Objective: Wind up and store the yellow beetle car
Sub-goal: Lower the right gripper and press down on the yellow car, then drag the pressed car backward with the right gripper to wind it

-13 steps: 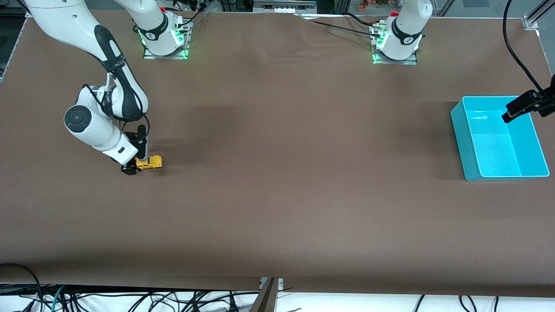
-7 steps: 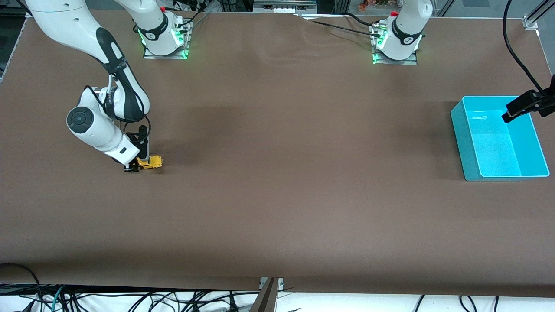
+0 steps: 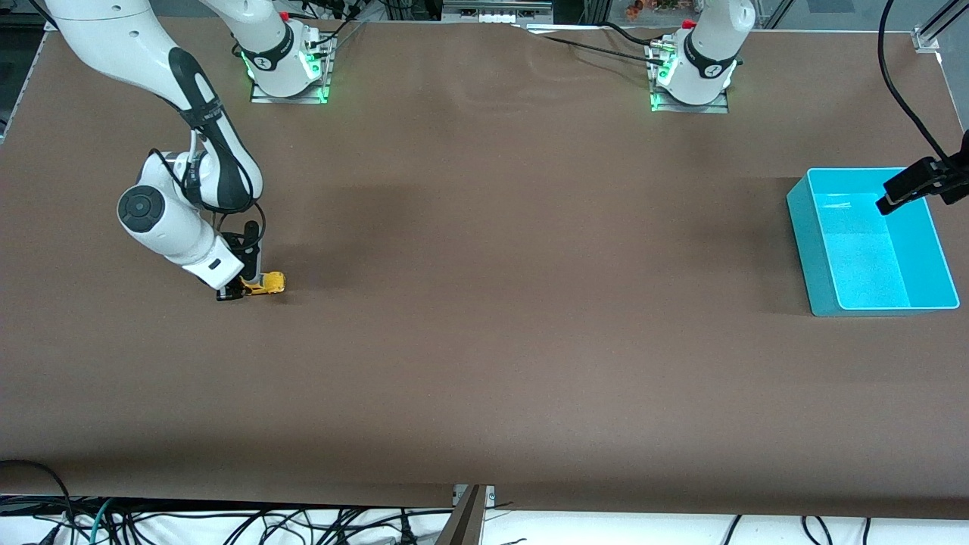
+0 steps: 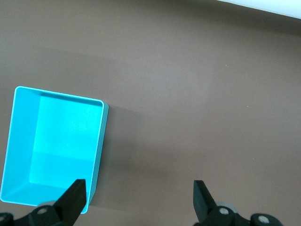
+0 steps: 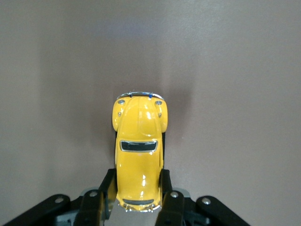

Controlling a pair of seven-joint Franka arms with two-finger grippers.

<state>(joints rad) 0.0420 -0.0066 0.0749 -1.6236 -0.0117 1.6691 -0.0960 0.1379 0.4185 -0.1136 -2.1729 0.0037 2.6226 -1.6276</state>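
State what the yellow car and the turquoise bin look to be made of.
Yellow beetle car: glossy painted shell, likely die-cast metal or hard plastic; sharp highlights, chrome-like bumper. Turquoise bin: probably moulded plastic; thin even walls, uniform colour, soft sheen.

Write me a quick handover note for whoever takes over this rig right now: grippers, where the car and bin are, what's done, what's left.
Right gripper: shut on the yellow beetle car, fingers clamping the sides of its rear end; the car sits on the table toward the right arm's end.
Left gripper: open, holding nothing, waiting above the turquoise bin at the left arm's end.
Done: car grasped.
Left: wind it, as far as can be judged, then carry it across to the bin, which has nothing in it, and release.
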